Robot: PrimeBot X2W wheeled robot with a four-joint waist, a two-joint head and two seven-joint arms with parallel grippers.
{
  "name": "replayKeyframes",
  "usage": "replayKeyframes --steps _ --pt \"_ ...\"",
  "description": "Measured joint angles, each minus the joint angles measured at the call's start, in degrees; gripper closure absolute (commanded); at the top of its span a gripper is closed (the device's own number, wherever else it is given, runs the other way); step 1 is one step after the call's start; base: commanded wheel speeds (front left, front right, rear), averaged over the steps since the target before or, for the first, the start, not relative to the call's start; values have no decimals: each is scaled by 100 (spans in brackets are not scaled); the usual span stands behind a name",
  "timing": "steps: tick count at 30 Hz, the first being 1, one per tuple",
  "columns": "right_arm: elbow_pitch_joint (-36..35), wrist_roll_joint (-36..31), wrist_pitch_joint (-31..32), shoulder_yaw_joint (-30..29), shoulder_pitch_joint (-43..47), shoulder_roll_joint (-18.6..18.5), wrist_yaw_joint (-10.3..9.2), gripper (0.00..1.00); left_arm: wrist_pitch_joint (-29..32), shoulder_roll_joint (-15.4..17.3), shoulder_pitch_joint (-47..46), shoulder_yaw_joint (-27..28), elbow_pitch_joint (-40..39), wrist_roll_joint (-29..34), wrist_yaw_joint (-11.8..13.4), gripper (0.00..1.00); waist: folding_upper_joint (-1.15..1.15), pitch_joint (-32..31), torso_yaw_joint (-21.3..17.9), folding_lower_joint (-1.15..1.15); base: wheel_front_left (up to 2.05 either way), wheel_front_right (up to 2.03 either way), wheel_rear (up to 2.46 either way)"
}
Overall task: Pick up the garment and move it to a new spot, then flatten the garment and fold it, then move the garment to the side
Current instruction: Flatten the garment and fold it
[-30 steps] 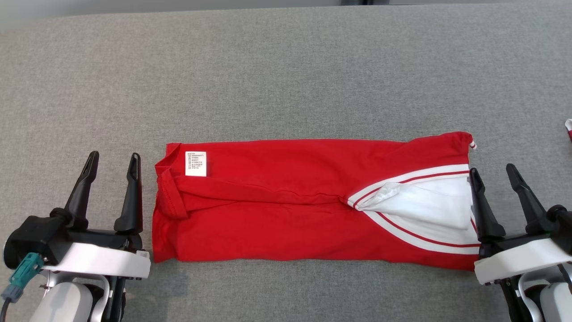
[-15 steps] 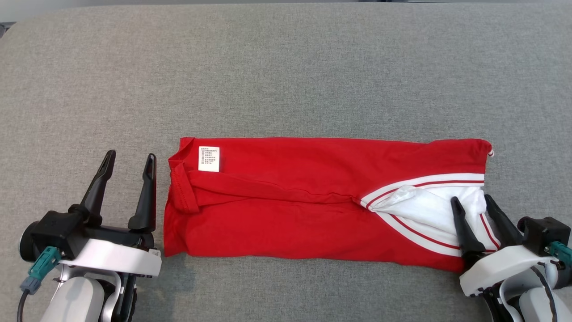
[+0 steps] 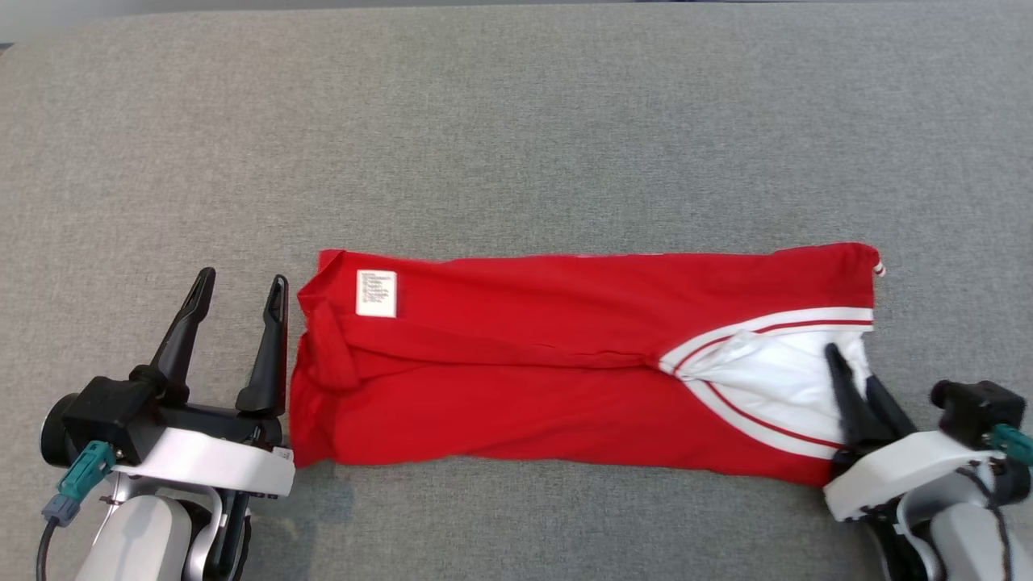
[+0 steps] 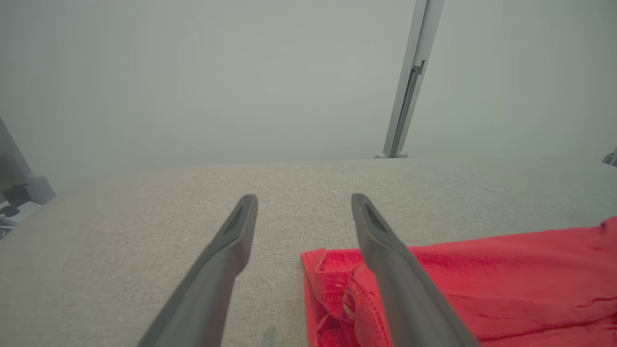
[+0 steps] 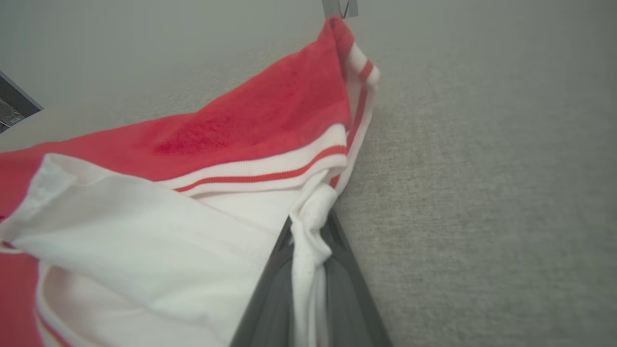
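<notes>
Garment (image 3: 565, 363), red and folded into a long band, is lying flat across the middle of the grey table (image 3: 516, 145), its long sides running left to right in the head view. A white label (image 3: 376, 292) is showing near its far left corner, where the red hem is bunching into a small rolled fold. Toward its right end the red cloth is giving way to a white panel (image 3: 775, 375) edged with white and red stripes that are meeting in a V pointing toward the garment's middle.

The right hand (image 3: 851, 365) is sitting on that white panel at the garment's right edge, with its two dark fingers drawn close together. In the right wrist view a strip of white cloth is running down between the fingers (image 5: 347, 289), so the hand is pinching the garment there, and the striped edge is lying just beyond the fingertips.

The left hand (image 3: 244, 277) is hovering well above the table just beside the garment's left end, with its fingers spread wide apart and nothing between them. Its inner finger is not touching the red hem. Beyond the table's far edge, in the left wrist view, a pale metal post (image 4: 409, 82) is standing against a plain wall.
</notes>
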Motion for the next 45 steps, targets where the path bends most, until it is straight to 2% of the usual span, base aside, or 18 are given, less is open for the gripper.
replayKeyframes --steps 7,14,19,24,28,31,37,45 --pt "199 137 -124 -577 78 -511 -12 100 0 -36 0 56 31 49 -52 0 0 -23 -141 0 0 0 0" --pt "183 243 -89 -742 -40 -703 -34 100 0 -33 0 97 64 51 -99 0 0 -41 -272 0 0 0 0" --pt "-624 237 275 -581 -99 -591 -44 100 0 -20 2 115 88 48 -116 0 0 -100 -340 0 0 0 0" --pt "-2083 27 1061 -498 27 -151 -44 100 0 -19 25 101 104 40 -118 0 0 -179 -388 0 0 0 0" --pt "-3170 -232 1670 -38 128 235 -44 100 0 -26 31 65 110 21 -140 0 0 -180 -371 0 0 0 0" --pt "-3669 -342 2003 709 99 522 -44 100 0 -45 -3 21 127 16 -148 0 0 -154 -310 0 0 0 0" --pt "-3253 -385 1784 1371 -222 683 -44 100 0 -107 -156 -80 193 -3 -198 0 0 -48 -129 0 0 0 0" --pt "-2236 400 957 2398 -829 692 -44 100 0 -245 -336 -177 316 0 -300 0 0 161 165 0 0 0 0"
